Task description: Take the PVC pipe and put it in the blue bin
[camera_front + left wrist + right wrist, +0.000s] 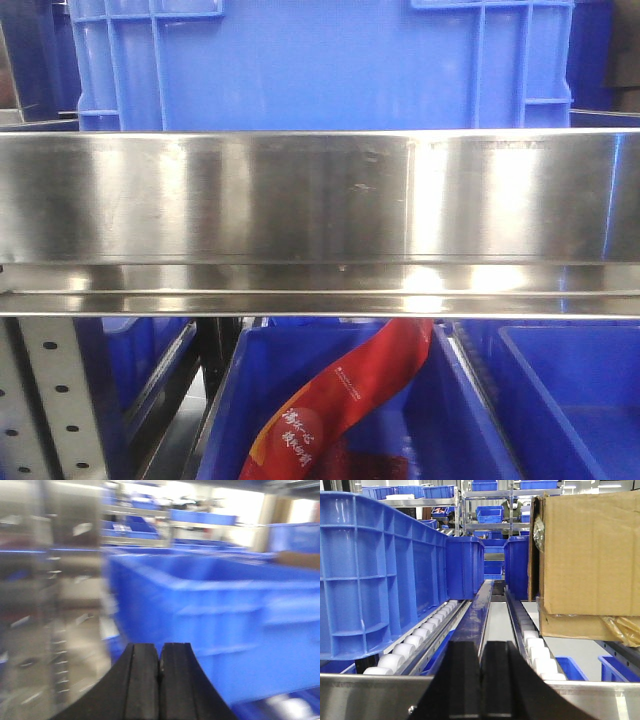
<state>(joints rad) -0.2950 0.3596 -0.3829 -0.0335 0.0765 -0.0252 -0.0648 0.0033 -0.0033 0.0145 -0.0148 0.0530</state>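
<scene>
**Desk:** What did the front-facing camera record?

**Photographer:** A brushed stainless-steel shelf rail [320, 215] ran across the whole frame. A ribbed blue bin [320, 60] sat above and behind it. Below the rail, an open blue bin [225, 420] held a red printed packet [340, 400] that leaned up toward the rail. Another blue bin [560, 390] stood just beside it on the right, and a perforated metal upright [45, 400] showed at lower left.

**Desk:** And the left gripper?

**Photographer:** The left gripper [160, 667] showed its two black fingers pressed together, with only a thin seam between them and nothing seen in it. The wrist view was blurred. A large blue crate [225, 625] filled the right side, with a reflective metal panel [50, 605] on the left.

**Desk:** The right one?

**Photographer:** The right gripper [481, 680] was also closed, its dark fingers side by side and holding nothing visible. It sat above a steel edge [365, 695] facing down a roller rack. White rollers [415, 641] ran under a tall blue container [380, 575] on the left. A cardboard box [590, 560] rested on the right-hand lane, its torn plastic wrap [622, 627] hanging at the lower corner.

**Desk:** Where was the PVC pipe?

**Photographer:** It could not be made out in any of the three views.
</scene>
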